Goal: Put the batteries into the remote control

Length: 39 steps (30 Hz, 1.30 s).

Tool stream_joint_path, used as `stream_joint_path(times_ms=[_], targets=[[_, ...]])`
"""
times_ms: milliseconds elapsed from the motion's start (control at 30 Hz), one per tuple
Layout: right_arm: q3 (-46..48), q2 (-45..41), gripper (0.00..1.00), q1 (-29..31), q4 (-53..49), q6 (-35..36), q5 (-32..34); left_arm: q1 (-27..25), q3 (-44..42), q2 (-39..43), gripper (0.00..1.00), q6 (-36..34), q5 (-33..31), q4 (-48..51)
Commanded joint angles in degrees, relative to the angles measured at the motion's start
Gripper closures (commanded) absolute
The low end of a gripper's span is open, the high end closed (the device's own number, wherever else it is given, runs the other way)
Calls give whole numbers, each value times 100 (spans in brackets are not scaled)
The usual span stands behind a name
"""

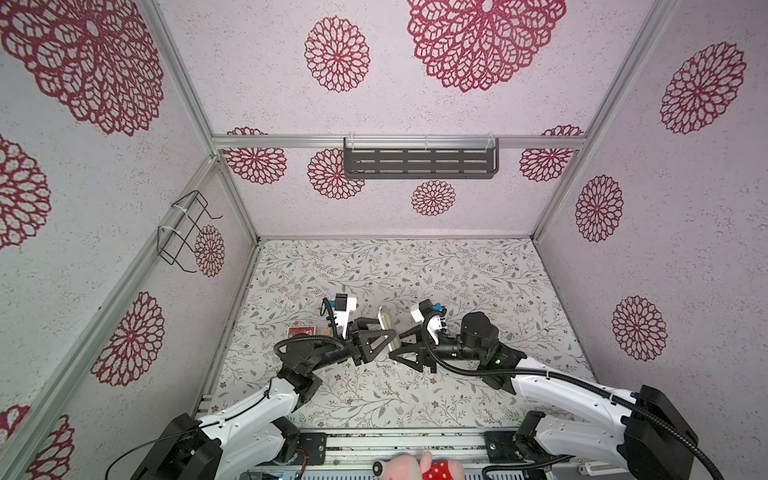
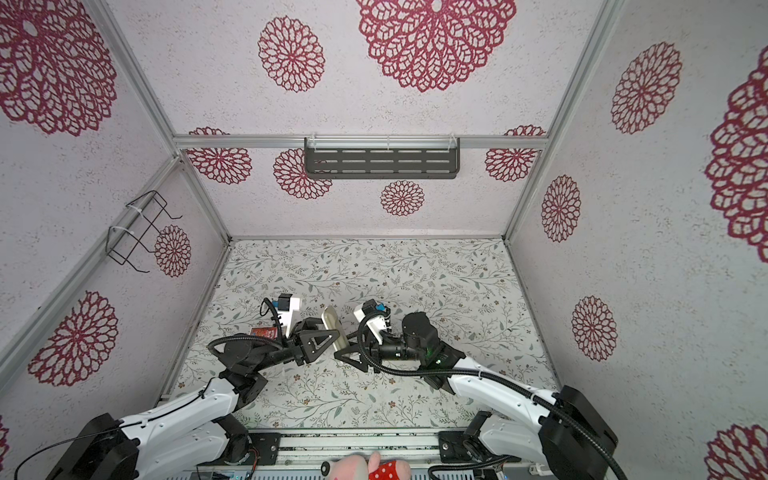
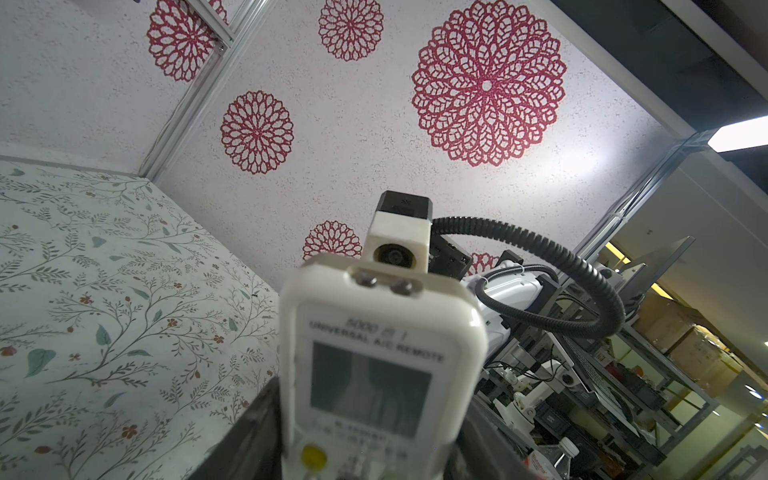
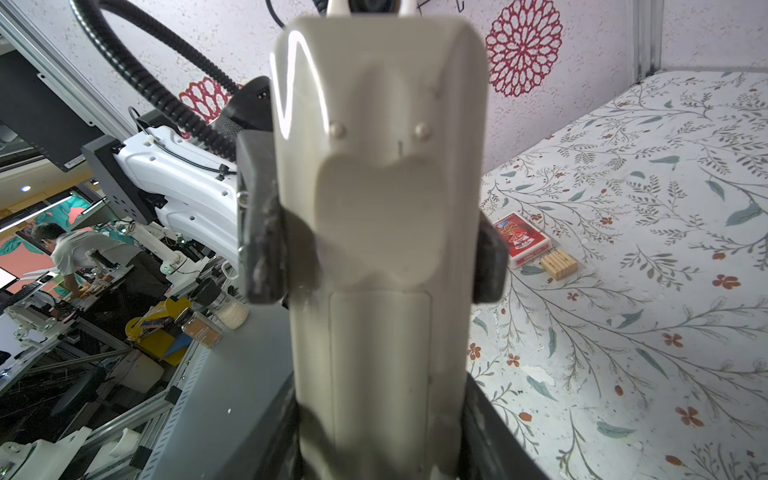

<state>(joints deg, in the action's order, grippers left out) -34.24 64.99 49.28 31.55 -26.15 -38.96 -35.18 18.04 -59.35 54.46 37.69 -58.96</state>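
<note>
The remote control [image 1: 388,328] [image 2: 334,330] hangs above the flowered table between my two arms. Its screen and buttons [image 3: 374,365] face the left wrist camera. Its plain beige back [image 4: 378,208] faces the right wrist camera. My left gripper [image 1: 384,332] [image 3: 374,449] is closing on the remote's two long edges, and its dark fingers [image 4: 259,232] are at the sides near mid-length. My right gripper [image 1: 397,345] [image 4: 380,436] is shut on the same remote lower down, nearer the lid end. The batteries are out of view.
A red card box [image 1: 302,332] [image 4: 524,241] and a small tan wooden block [image 1: 325,331] [image 4: 559,264] lie on the table left of the grippers. A dark shelf [image 1: 419,160] hangs on the back wall, a wire rack [image 1: 187,232] on the left wall. A pink plush toy [image 1: 419,467] sits at the front rail.
</note>
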Motion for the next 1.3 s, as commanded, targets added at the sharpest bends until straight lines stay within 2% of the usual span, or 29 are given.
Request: stream_joint_path(times_ms=[0, 267, 367, 467, 567, 700, 800, 1000, 1067, 1267], targets=[[-91, -47, 79, -66, 335, -72, -41, -98, 129, -47, 48, -23, 212, -312], [-142, 144, 76, -72, 378, -145, -124, -95, 96, -79, 64, -23, 177, -372], [-187, 196, 69, -69, 361, -149, -136, -99, 110, -111, 69, -36, 161, -370], [-215, 230, 54, -70, 347, -145, -146, -96, 127, -126, 73, -73, 101, -338], [-207, 212, 49, -68, 344, -145, -130, -100, 147, -129, 76, -127, 32, -190], [-197, 167, 37, -68, 271, -123, -44, -96, 150, -139, 78, -144, -7, -160], [-180, 148, 38, -76, 271, -105, 10, -99, 158, -155, 79, -128, -8, -160], [-180, 118, 52, -78, 251, -88, 64, -99, 172, -203, 80, -111, -2, -165], [-188, 110, 52, -79, 201, -75, 73, -96, 162, -195, 80, -124, -42, -166], [-249, 71, 27, -80, -217, 80, 371, -95, 199, -115, 83, -217, -258, 168]])
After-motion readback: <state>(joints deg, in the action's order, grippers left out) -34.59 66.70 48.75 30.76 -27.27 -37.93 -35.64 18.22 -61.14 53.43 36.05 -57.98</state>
